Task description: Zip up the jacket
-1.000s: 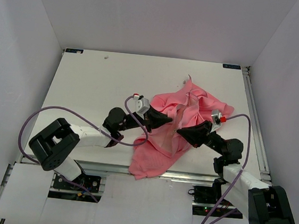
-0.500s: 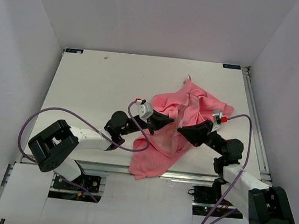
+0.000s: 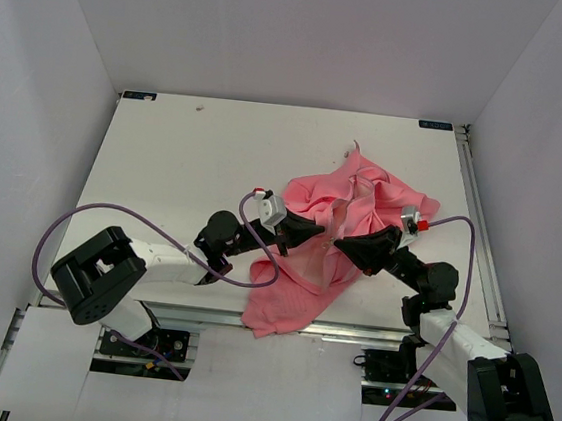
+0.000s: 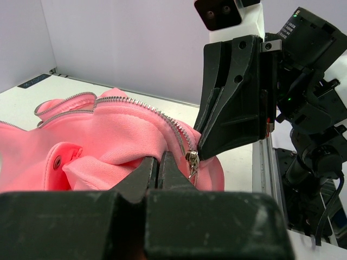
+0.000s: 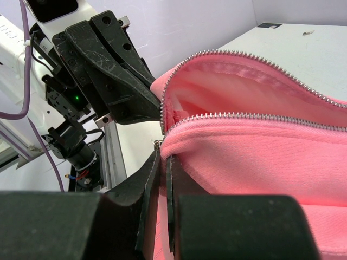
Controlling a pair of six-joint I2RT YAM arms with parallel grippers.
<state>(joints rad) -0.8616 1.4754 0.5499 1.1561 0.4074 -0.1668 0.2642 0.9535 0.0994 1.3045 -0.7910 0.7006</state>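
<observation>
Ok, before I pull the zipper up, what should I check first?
1. Left hand shut: ok.
2. Left hand gripping the slider: cannot tell; it hangs right beside the fingertips.
3. Right hand pinching the jacket edge below the zipper: ok.
4. Zipper rows meeting: not ok; they gape apart above the slider.
5. Clearance between the two hands: cannot tell; their tips sit very close together.
</observation>
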